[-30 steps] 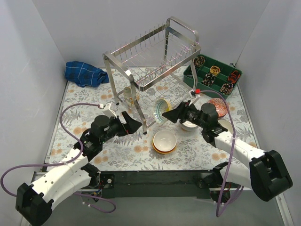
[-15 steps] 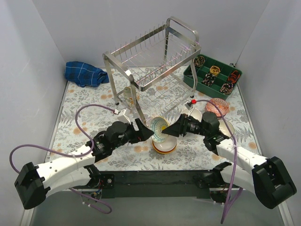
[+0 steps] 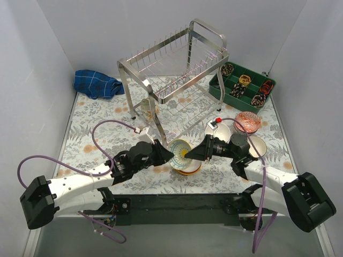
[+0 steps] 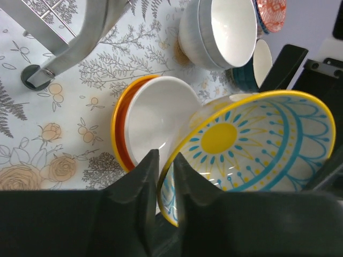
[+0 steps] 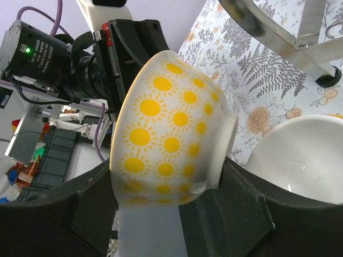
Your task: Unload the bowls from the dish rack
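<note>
A bowl with yellow suns outside and a blue-and-yellow pattern inside (image 3: 179,150) hangs tilted on its side just above a white bowl nested in an orange one (image 3: 187,166). My right gripper (image 3: 194,153) is shut on it across foot and rim (image 5: 171,128). My left gripper (image 3: 169,154) pinches its rim (image 4: 257,139), one finger (image 4: 146,179) outside and one inside. The steel dish rack (image 3: 171,69) stands behind; I see no bowls in its tiers. The nested white bowl (image 4: 155,115) lies under the held one.
A grey-white bowl (image 3: 217,128), a red patterned bowl (image 3: 247,121) and a cream-lined dark bowl (image 3: 258,145) sit right of the rack's front leg (image 4: 80,43). A green divided tray (image 3: 242,85) is at the back right, a blue cloth (image 3: 96,84) at the back left.
My right gripper has carried the sun bowl from beside the rack forward to above the orange stack. My left arm swung right and its jaws closed on the bowl's rim.
</note>
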### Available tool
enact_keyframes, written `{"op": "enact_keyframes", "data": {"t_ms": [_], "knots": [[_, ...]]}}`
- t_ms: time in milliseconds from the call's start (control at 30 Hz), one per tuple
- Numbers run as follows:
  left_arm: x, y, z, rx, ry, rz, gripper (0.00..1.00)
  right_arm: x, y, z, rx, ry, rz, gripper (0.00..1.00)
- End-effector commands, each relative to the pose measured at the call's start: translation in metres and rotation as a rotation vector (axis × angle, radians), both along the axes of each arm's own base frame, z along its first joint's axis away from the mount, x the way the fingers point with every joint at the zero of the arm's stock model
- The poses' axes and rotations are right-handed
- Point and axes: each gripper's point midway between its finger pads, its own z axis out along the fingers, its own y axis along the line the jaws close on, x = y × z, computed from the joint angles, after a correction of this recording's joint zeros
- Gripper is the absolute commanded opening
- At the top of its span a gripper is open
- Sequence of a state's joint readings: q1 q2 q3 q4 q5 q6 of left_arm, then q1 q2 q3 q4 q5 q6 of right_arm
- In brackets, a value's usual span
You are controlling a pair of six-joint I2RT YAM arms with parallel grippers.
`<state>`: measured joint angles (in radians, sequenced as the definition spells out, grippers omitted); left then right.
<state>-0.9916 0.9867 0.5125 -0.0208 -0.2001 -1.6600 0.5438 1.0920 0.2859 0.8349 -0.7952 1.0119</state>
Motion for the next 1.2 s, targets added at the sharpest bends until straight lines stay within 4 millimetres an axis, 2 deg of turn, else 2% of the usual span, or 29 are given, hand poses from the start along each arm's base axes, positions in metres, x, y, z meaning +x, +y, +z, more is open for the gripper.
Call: {"op": "enact_keyframes", "data": {"t_ms": [0, 67, 133, 167, 200, 267, 300, 367, 400, 467, 533, 567, 600, 633, 700, 733, 800, 833, 1033, 1167], "knots": [[0.004, 0.001, 0.003, -0.002, -0.023, 0.025, 0.06, -0.008, 0.002, 0.018, 0.078, -0.062, 0.043, 0.01], [0.004, 0.003, 0.003, 0.002, -0.024, 0.032, 0.00, -0.006, 0.002, 0.012, 0.067, -0.057, 0.032, 0.01], [0.003, 0.008, -0.001, 0.018, -0.017, 0.042, 0.00, -0.004, 0.001, 0.006, 0.054, -0.052, 0.017, 0.08], [0.003, 0.010, 0.000, 0.022, -0.019, 0.047, 0.00, -0.003, 0.001, 0.004, 0.048, -0.049, 0.016, 0.14], [0.004, 0.014, -0.001, 0.030, -0.021, 0.063, 0.00, -0.003, 0.001, 0.002, 0.043, -0.049, 0.013, 0.26], [0.003, 0.024, -0.001, 0.054, -0.023, 0.085, 0.00, -0.001, 0.002, -0.002, 0.027, -0.050, 0.009, 0.37], [0.005, 0.027, 0.001, 0.062, -0.030, 0.097, 0.00, 0.001, 0.002, -0.003, 0.022, -0.053, 0.003, 0.50], [0.007, 0.043, 0.002, 0.108, -0.048, 0.138, 0.00, 0.006, 0.002, -0.001, 0.006, -0.091, -0.007, 0.65], [0.008, 0.047, 0.008, 0.116, -0.061, 0.151, 0.00, 0.010, 0.001, -0.006, -0.022, -0.079, -0.020, 0.69], [0.010, 0.062, 0.007, 0.187, -0.070, 0.176, 0.00, 0.018, 0.001, -0.002, -0.050, -0.151, -0.043, 0.78], [0.011, 0.074, 0.006, 0.245, -0.062, 0.197, 0.00, 0.026, -0.003, -0.014, -0.131, -0.134, -0.086, 0.82], [0.012, 0.078, 0.006, 0.270, -0.067, 0.199, 0.00, 0.034, -0.003, -0.009, -0.161, -0.161, -0.102, 0.86], [0.012, 0.081, 0.003, 0.290, -0.063, 0.199, 0.00, 0.044, -0.007, -0.014, -0.216, -0.214, -0.142, 0.88], [0.014, 0.088, 0.001, 0.310, -0.051, 0.213, 0.00, 0.045, -0.012, -0.026, -0.284, -0.183, -0.148, 0.89], [0.015, 0.095, -0.002, 0.330, -0.036, 0.210, 0.00, 0.058, -0.017, -0.022, -0.341, -0.252, -0.194, 0.90], [0.020, 0.106, -0.006, 0.344, -0.017, 0.238, 0.00, 0.057, -0.021, -0.025, -0.373, -0.244, -0.201, 0.91], [0.021, 0.113, -0.008, 0.348, 0.002, 0.225, 0.00, 0.064, -0.026, -0.019, -0.400, -0.280, -0.241, 0.91], [0.027, 0.125, -0.010, 0.360, 0.019, 0.259, 0.00, 0.064, -0.028, -0.020, -0.416, -0.292, -0.245, 0.91], [0.045, 0.165, -0.031, 0.453, 0.075, 0.324, 0.00, 0.068, -0.034, -0.018, -0.436, -0.334, -0.274, 0.91], [0.063, 0.183, -0.045, 0.445, 0.120, 0.360, 0.00, 0.070, -0.036, -0.018, -0.450, -0.357, -0.287, 0.91]]}}
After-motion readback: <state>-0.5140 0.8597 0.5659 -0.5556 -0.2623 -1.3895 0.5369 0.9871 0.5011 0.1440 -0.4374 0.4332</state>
